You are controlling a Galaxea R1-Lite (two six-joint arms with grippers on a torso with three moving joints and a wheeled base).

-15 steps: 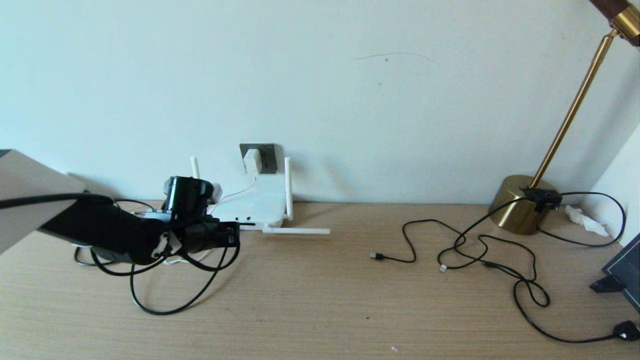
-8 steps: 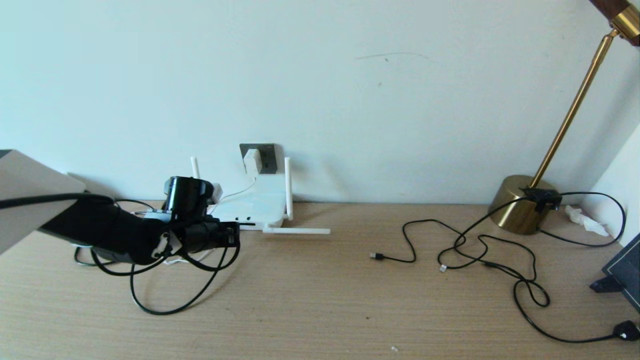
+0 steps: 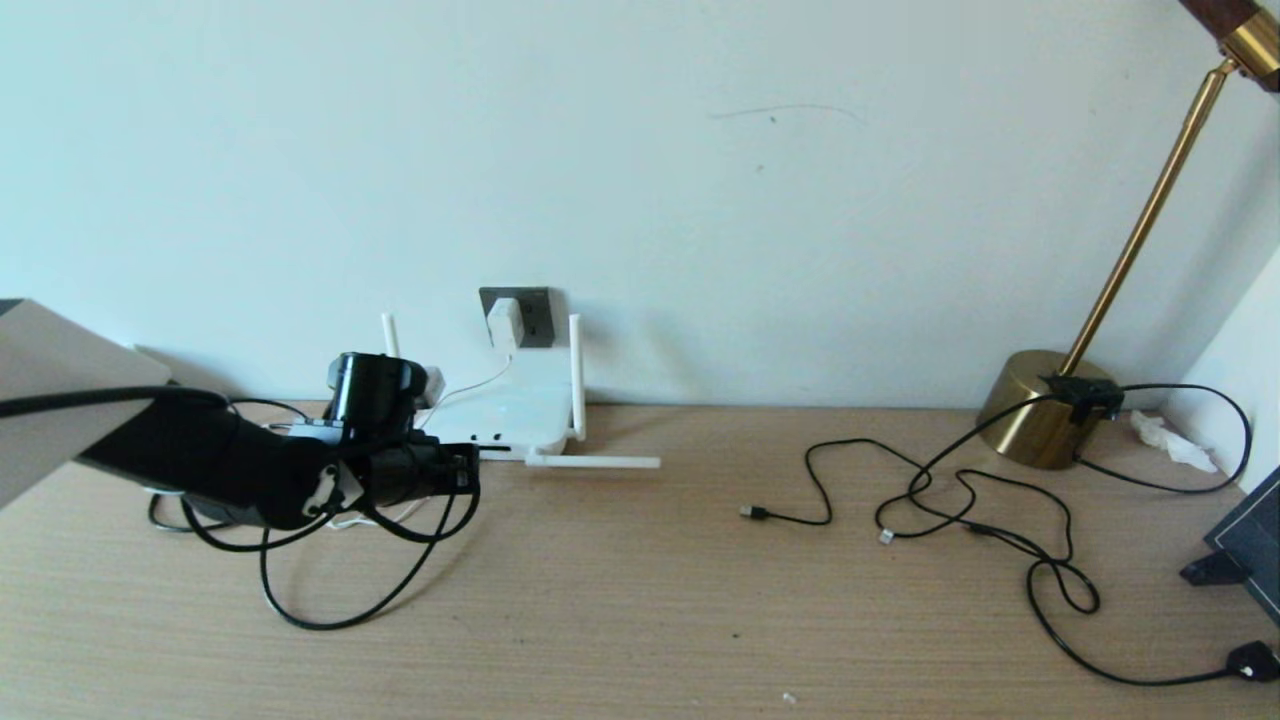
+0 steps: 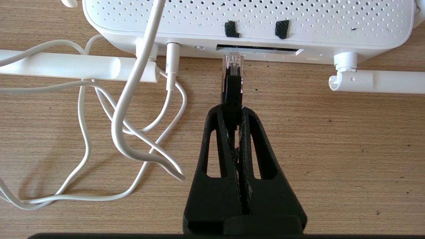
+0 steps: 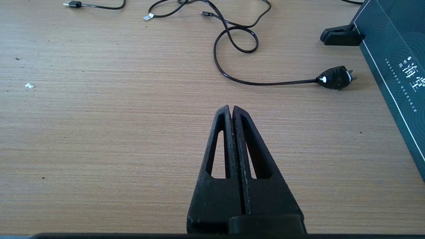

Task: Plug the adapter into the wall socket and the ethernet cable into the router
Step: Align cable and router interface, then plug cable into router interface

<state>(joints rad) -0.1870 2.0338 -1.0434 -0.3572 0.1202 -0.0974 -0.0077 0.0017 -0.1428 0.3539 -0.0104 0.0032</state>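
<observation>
The white router [image 3: 500,410] lies flat against the wall, under the dark grey wall socket [image 3: 530,312]. The white adapter [image 3: 505,322] sits plugged in the socket, its thin cord running down to the router. My left gripper [image 4: 232,111] is shut on the ethernet cable's black connector [image 4: 232,89], just in front of the router [image 4: 249,20]. The connector's clear tip meets the router's dark port slot [image 4: 262,49]; how deep it sits I cannot tell. The black ethernet cable [image 3: 330,605] loops on the table below my left gripper [image 3: 470,470]. My right gripper [image 5: 231,108] is shut and holds nothing, above bare table.
Two antennas lie flat on the table beside the router. White cords [image 4: 132,109] tangle beside the ports. At the right are thin black cords [image 3: 950,490], a USB plug [image 3: 752,512], a black mains plug [image 5: 335,78], a brass lamp base [image 3: 1045,405] and a dark box [image 5: 391,49].
</observation>
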